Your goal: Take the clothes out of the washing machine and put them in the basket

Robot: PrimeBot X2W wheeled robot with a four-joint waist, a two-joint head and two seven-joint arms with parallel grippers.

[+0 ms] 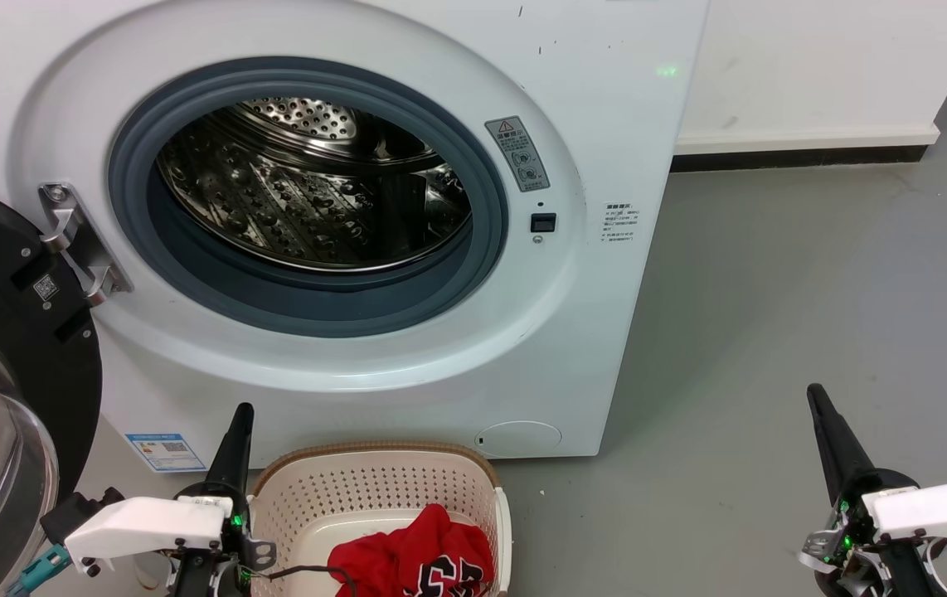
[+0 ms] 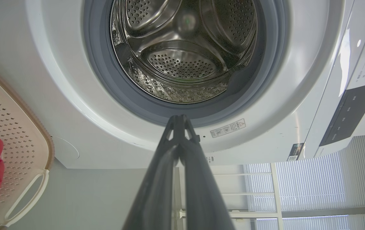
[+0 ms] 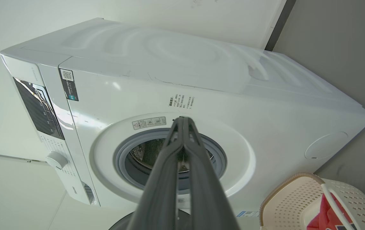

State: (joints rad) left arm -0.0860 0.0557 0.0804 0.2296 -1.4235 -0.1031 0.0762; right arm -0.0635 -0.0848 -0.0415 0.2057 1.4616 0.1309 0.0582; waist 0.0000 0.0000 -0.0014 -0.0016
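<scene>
Left gripper (image 1: 241,412) low, just beside cream perforated plastic basket (image 1: 374,454), fingers pressed together, pointing at white front-loading washing machine (image 1: 606,124). Right gripper (image 1: 813,396) low, well off to the right, fingers pressed together too. Red fabric clothes (image 1: 424,551) lie in the basket.

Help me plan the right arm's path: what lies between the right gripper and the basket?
Just grey floor: the head view shows that stretch bare between the right gripper and the basket.

One washer (image 1: 623,124), one basket (image 1: 374,450) — two claws (image 1: 242,409) (image 1: 813,390)
</scene>
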